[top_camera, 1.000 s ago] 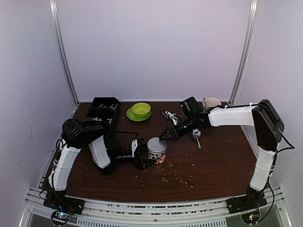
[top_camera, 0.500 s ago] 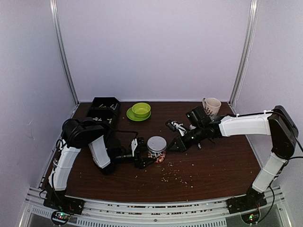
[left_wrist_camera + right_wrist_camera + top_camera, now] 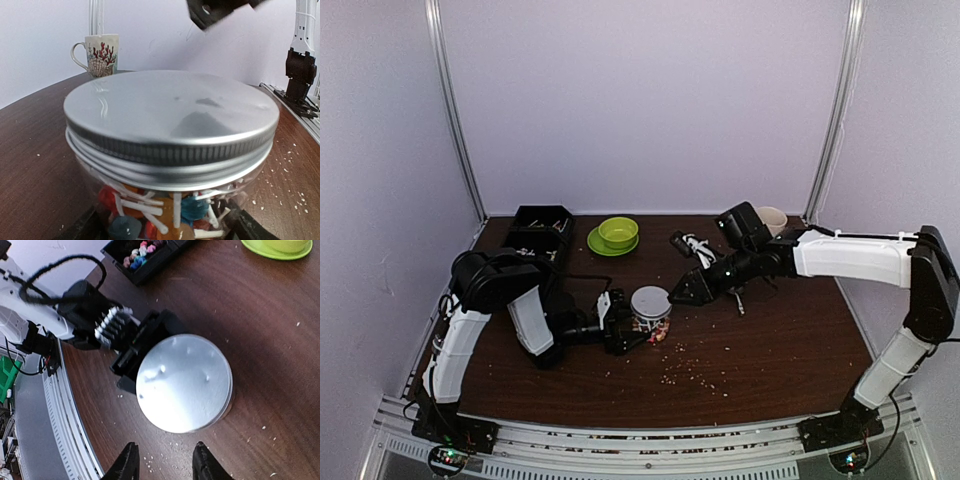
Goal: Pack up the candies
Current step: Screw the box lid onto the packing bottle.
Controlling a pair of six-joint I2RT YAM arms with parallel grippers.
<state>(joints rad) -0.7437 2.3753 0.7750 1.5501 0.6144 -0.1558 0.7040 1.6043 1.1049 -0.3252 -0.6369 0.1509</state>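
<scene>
A clear jar (image 3: 651,318) with a silver screw lid (image 3: 170,115) stands mid-table and holds red, blue and orange sweets on white sticks (image 3: 194,208). My left gripper (image 3: 628,330) is shut on the jar's lower body from the left, its fingers (image 3: 131,356) beside the lid (image 3: 185,382). My right gripper (image 3: 684,291) hovers just right of the jar, open and empty; its fingertips (image 3: 129,460) frame bare table below the lid. Small pastel candies (image 3: 141,251) lie in a black tray (image 3: 542,228) at the back left.
A green bowl on a green plate (image 3: 617,236) stands behind the jar. A patterned mug (image 3: 770,217) is at the back right, also in the left wrist view (image 3: 98,54). A small metal scoop lies nearby. Pale crumbs (image 3: 688,370) are scattered in front.
My right gripper swung out to the right and lower, then came back up beside the jar, while its elbow moved right. The jar and left arm have not moved.
</scene>
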